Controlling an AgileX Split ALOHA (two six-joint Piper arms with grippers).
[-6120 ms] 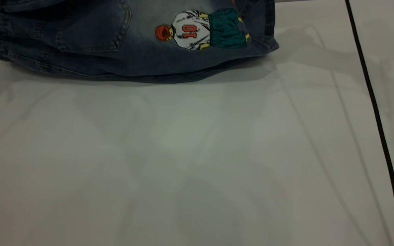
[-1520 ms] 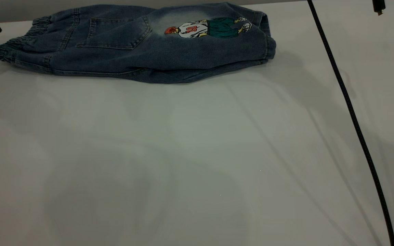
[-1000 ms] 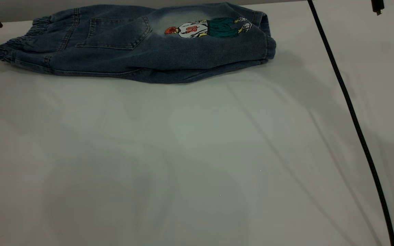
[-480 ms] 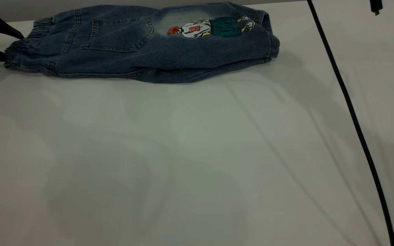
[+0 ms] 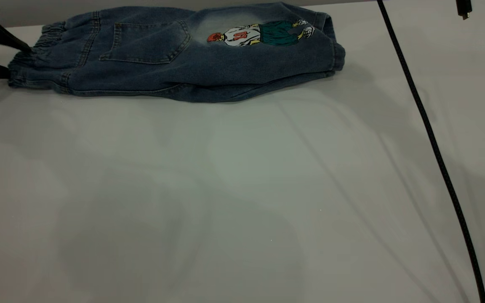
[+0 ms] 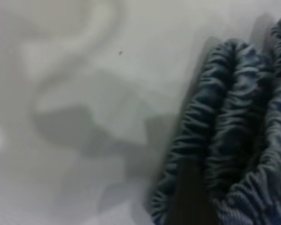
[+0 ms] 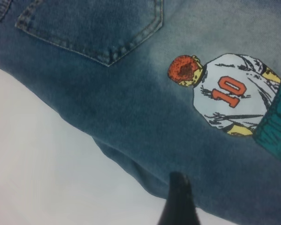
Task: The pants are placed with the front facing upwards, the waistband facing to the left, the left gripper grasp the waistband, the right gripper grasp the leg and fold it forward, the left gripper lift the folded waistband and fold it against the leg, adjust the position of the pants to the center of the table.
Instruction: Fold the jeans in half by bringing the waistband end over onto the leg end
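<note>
Two black fingers of the left gripper (image 5: 2, 59) show at the upper left of the exterior view, spread apart, one tip above and one below the waistband (image 5: 36, 52), both touching or just beside its edge and not yet pinched together; the pants (image 5: 183, 54) lie folded lengthwise along the upper edge of the table (image 5: 242, 189), waistband toward the left of the frame, leg hem toward the upper middle-right; a stitched back pocket (image 5: 145, 42) faces up, and beside it sits a cartoon figure (image 5: 259, 33) in a white numbered shirt; a black cable (image 5: 432, 147) runs down the right side of the frame. From the left wrist view the ruched waistband (image 6: 234, 136) fills one side. The right gripper (image 7: 178, 201) shows only one dark fingertip over the denim near the fold's edge; whether it is open or closed cannot be told.
</note>
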